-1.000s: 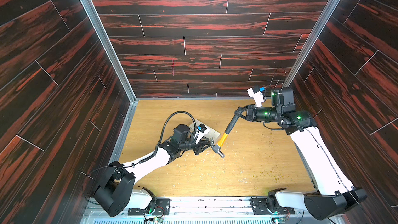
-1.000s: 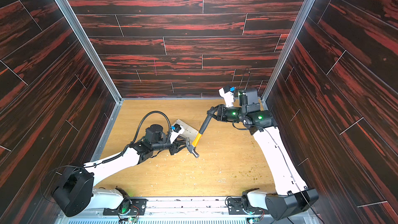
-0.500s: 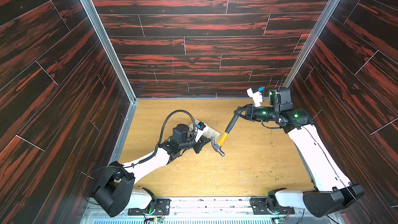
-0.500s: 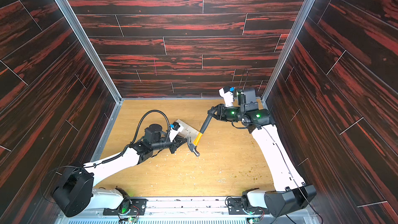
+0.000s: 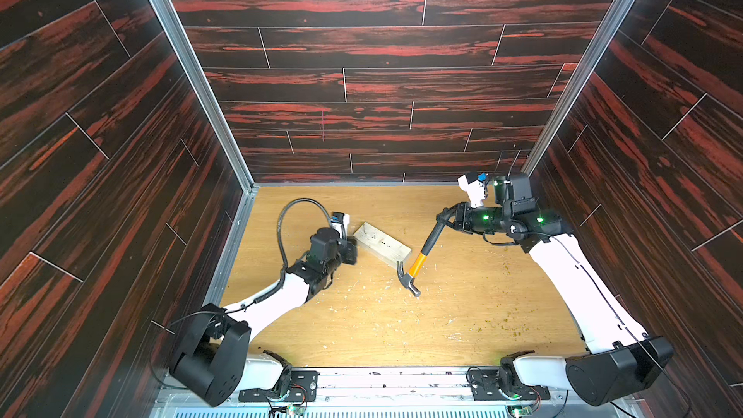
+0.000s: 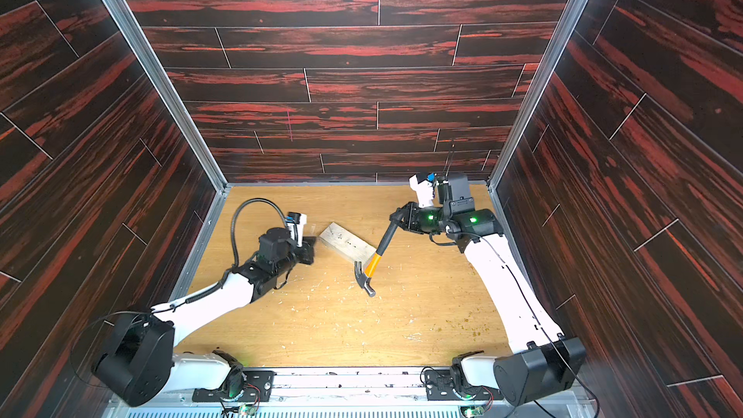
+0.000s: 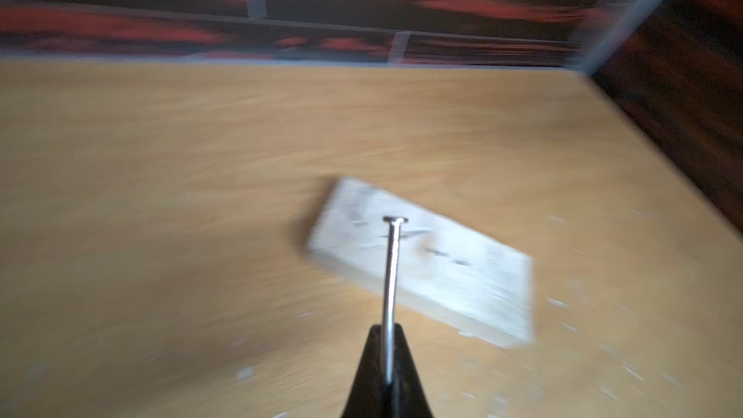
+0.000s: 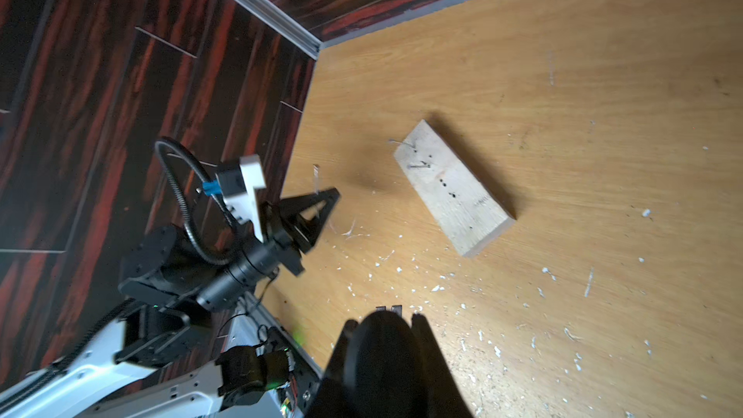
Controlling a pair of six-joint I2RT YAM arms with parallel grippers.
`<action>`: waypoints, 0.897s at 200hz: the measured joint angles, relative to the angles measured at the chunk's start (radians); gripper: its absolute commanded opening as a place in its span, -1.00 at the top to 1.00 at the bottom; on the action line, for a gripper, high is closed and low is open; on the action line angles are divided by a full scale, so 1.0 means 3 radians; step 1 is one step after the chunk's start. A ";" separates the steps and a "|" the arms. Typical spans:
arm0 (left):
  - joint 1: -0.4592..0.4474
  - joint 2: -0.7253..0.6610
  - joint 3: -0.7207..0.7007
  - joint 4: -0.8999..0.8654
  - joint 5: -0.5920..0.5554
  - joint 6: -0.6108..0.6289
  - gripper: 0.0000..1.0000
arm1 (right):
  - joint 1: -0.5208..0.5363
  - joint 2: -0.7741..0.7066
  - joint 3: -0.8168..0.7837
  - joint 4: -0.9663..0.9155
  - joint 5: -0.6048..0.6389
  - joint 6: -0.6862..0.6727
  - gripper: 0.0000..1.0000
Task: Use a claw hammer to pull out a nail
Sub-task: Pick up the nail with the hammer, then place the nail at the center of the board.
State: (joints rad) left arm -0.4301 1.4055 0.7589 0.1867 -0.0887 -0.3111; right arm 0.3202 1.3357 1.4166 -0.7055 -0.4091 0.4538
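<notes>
claw hammer point(image 5: 418, 263) handle between right fingers point(image 5: 449, 214)

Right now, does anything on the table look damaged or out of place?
Yes. The wood block has empty holes and bent nails flattened near one end, and pale splinters lie scattered across the table.

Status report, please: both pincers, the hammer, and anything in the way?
Left pincer shut on a loose nail, off the wood block. Right pincer shut on the claw hammer handle, head beside the block. The block lies between them.
</notes>
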 measured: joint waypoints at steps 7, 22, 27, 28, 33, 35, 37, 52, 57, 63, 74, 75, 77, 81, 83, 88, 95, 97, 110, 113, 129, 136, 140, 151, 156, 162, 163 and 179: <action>0.0057 0.0122 0.0114 -0.0139 -0.0114 -0.0052 1.00 | 0.0037 0.0000 -0.0022 0.0006 0.0062 0.0004 1.00; 0.0161 0.0434 0.0364 -0.0389 -0.0272 -0.0144 1.00 | 0.0109 -0.0001 -0.0061 0.0050 0.0145 0.0017 1.00; 0.0188 0.0558 0.0441 -0.0477 -0.0328 -0.0168 1.00 | 0.0127 -0.0001 -0.0072 0.0065 0.0168 0.0024 1.00; 0.0192 0.0571 0.0449 -0.0490 -0.0333 -0.0172 1.00 | 0.0128 -0.0001 -0.0075 0.0069 0.0169 0.0024 1.00; 0.0210 0.0670 0.0504 -0.0563 -0.0383 -0.0189 1.00 | 0.0146 -0.0001 -0.0086 0.0084 0.0195 0.0033 1.00; 0.0214 0.0706 0.0525 -0.0598 -0.0399 -0.0195 1.00 | 0.0153 -0.0001 -0.0092 0.0088 0.0202 0.0036 1.00; 0.0219 0.0745 0.0540 -0.0629 -0.0420 -0.0202 1.00 | 0.0156 -0.0001 -0.0097 0.0093 0.0215 0.0037 1.00; 0.0224 0.0979 0.0615 -0.0857 -0.0537 -0.0234 1.00 | 0.0191 -0.0001 -0.0125 0.0111 0.0333 0.0061 1.00; 0.0224 0.1040 0.0629 -0.0935 -0.0566 -0.0244 1.00 | 0.0205 -0.0001 -0.0134 0.0113 0.0380 0.0062 1.00; 0.0224 0.1099 0.0640 -0.1016 -0.0595 -0.0256 0.96 | 0.0219 -0.0001 -0.0142 0.0112 0.0444 0.0066 1.00; 0.0224 0.1186 0.0660 -0.1144 -0.0628 -0.0271 0.90 | 0.0243 0.0001 -0.0154 0.0116 0.0561 0.0072 1.00; 0.0224 0.1193 0.0664 -0.1160 -0.0632 -0.0273 0.90 | 0.0245 0.0003 -0.0155 0.0116 0.0575 0.0072 1.00; 0.0224 0.1207 0.0666 -0.1179 -0.0635 -0.0273 0.89 | 0.0248 0.0003 -0.0156 0.0117 0.0590 0.0072 1.00; 0.0224 0.1228 0.0670 -0.1199 -0.0638 -0.0276 0.86 | 0.0261 0.0005 -0.0160 0.0120 0.0636 0.0075 1.00; 0.0224 0.1237 0.0675 -0.1213 -0.0640 -0.0277 0.84 | 0.0264 0.0006 -0.0163 0.0123 0.0655 0.0075 1.00; 0.0224 0.1258 0.0689 -0.1253 -0.0641 -0.0281 0.80 | 0.0278 0.0011 -0.0168 0.0128 0.0704 0.0079 1.00; 0.0224 0.1280 0.0706 -0.1289 -0.0641 -0.0286 0.78 | 0.0296 0.0019 -0.0173 0.0139 0.0763 0.0083 1.00; 0.0224 0.1289 0.0712 -0.1300 -0.0641 -0.0285 0.77 | 0.0299 0.0023 -0.0174 0.0141 0.0779 0.0084 1.00; 0.0224 0.1317 0.0753 -0.1340 -0.0638 -0.0298 0.67 | 0.0326 0.0039 -0.0196 0.0182 0.0863 0.0088 1.00; 0.0224 0.1325 0.0762 -0.1347 -0.0637 -0.0294 0.67 | 0.0334 0.0046 -0.0201 0.0187 0.0884 0.0088 1.00; 0.0224 0.1376 0.0821 -0.1383 -0.0626 -0.0331 0.65 | 0.0389 0.0070 -0.0217 0.0235 0.1020 0.0075 1.00; 0.0224 0.1397 0.0839 -0.1389 -0.0624 -0.0347 0.63 | 0.0421 0.0071 -0.0233 0.0263 0.1095 0.0061 1.00; 0.0224 0.1399 0.0846 -0.1389 -0.0618 -0.0354 0.62 | 0.0437 0.0069 -0.0249 0.0289 0.1136 0.0053 1.00; 0.0224 0.1397 0.0846 -0.1392 -0.0608 -0.0376 0.60 | 0.0469 0.0025 -0.0334 0.0427 0.1219 0.0018 1.00; 0.0224 0.1396 0.0846 -0.1392 -0.0604 -0.0388 0.60 | 0.0476 -0.0010 -0.0399 0.0510 0.1236 -0.0001 1.00; 0.0224 0.1390 0.0841 -0.1390 -0.0603 -0.0394 0.59 | 0.0481 -0.0069 -0.0496 0.0626 0.1259 -0.0013 1.00; 0.0224 0.1390 0.0841 -0.1391 -0.0601 -0.0397 0.59 | 0.0482 -0.0085 -0.0520 0.0654 0.1261 -0.0020 1.00; 0.0224 0.1317 0.0778 -0.1381 -0.0594 -0.0418 0.51 | 0.0478 -0.0327 -0.0867 0.1022 0.1325 -0.0024 1.00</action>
State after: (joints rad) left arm -0.3630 1.8008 0.9924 -0.2276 -0.2668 -0.4366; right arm 0.4637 1.2377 1.1564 -0.3988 -0.0116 0.4465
